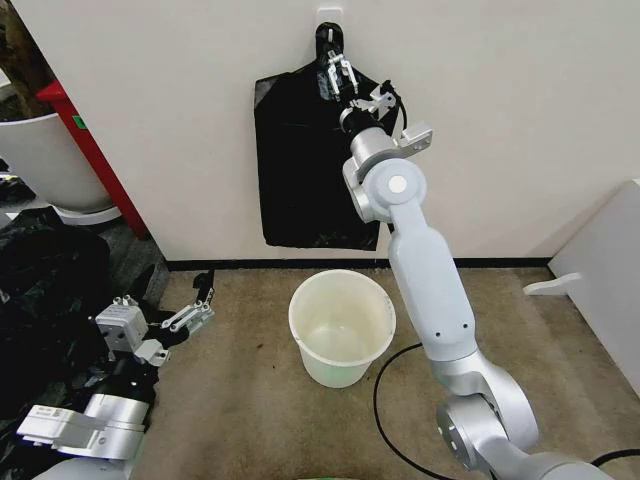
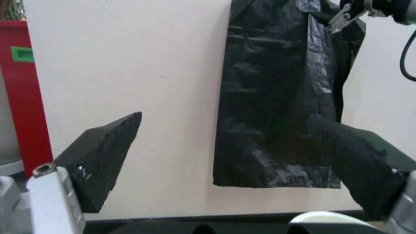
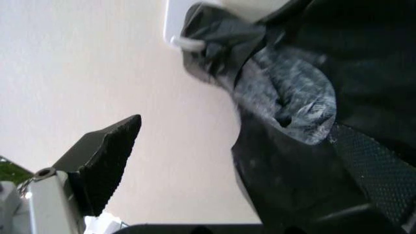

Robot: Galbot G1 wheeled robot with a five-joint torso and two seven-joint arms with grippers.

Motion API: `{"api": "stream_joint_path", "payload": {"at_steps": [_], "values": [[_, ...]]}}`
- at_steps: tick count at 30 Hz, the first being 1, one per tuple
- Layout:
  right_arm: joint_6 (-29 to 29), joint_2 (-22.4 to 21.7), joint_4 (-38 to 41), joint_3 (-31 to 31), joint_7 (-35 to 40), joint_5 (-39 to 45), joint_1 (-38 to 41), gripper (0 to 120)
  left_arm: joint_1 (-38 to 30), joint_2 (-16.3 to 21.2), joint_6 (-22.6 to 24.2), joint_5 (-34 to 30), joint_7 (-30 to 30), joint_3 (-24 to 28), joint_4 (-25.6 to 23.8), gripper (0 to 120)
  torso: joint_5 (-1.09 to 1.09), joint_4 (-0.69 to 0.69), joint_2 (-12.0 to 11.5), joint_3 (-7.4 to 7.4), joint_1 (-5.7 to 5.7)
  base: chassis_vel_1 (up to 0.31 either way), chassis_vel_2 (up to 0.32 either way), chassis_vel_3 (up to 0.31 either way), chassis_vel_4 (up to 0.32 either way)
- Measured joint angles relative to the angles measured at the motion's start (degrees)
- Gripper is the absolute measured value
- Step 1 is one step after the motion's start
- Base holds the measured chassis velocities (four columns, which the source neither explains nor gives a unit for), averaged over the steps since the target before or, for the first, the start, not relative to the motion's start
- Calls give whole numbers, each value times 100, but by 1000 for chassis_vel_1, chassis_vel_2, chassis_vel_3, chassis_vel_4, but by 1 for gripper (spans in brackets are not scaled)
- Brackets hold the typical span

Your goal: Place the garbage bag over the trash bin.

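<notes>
Lower left, the left gripper (image 1: 203,300) waits with fingers spread and empty above the brown carpet (image 1: 240,400). At centre the trash bin (image 1: 341,325) stands below the garbage bag (image 1: 300,160) hanging on the white wall (image 1: 500,120). Top centre, the right gripper (image 1: 338,72) reaches the bag's neck, fingers apart, nothing clamped yet; best to close just under the hook (image 3: 179,29), then lift clear.

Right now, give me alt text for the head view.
The right end effector, open, reaches the top of a black garbage bag hanging on the wall, above a white trash bin. The left end effector waits low.
</notes>
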Motion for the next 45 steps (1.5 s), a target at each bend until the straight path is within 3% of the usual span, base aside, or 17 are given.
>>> {"api": "stream_joint_path", "payload": {"at_steps": [19, 28, 30, 31, 32, 35, 41, 45], "values": [[-25, 10, -250, -23, -185, -129, 206, 99, 39, -51, -17, 64, 51, 55, 1, 100, 0, 0, 0, 0, 0, 0, 0, 0, 0], [-5, 25, -322, -18, -187, -84, 252, 66, 42, -59, -24, 67, 58, 55, 1, 100, 0, 0, 0, 0, 0, 0, 0, 0, 0], [-5, 25, -322, -18, -187, -84, 252, 66, 42, -59, -24, 67, 58, 55, 1, 100, 0, 0, 0, 0, 0, 0, 0, 0, 0], [-5, 25, -341, -15, -187, -57, 269, 55, 37, -69, -31, 70, 60, 56, 1, 100, 0, 0, 0, 0, 0, 0, 0, 0, 0], [-5, 25, -341, -15, -187, -57, 269, 55, 37, -69, -31, 70, 60, 56, 1, 100, 0, 0, 0, 0, 0, 0, 0, 0, 0], [-5, 18, -350, -9, -186, -25, 272, 40, 37, -83, -82, 78, 63, 61, 1, 100, 0, 0, 0, 0, 0, 0, 0, 0, 0], [-5, 11, -369, 12, -183, -4, 272, 22, 39, -85, -112, 89, 68, 62, 1, 100, 0, 0, 0, 0, 0, 0, 0, 0, 0], [-6, 2, -369, 15, -173, 5, 266, 4, 38, -94, -121, 101, 70, 71, 1, 100, 0, 0, 0, 0, 0, 0, 0, 0, 0]]}}
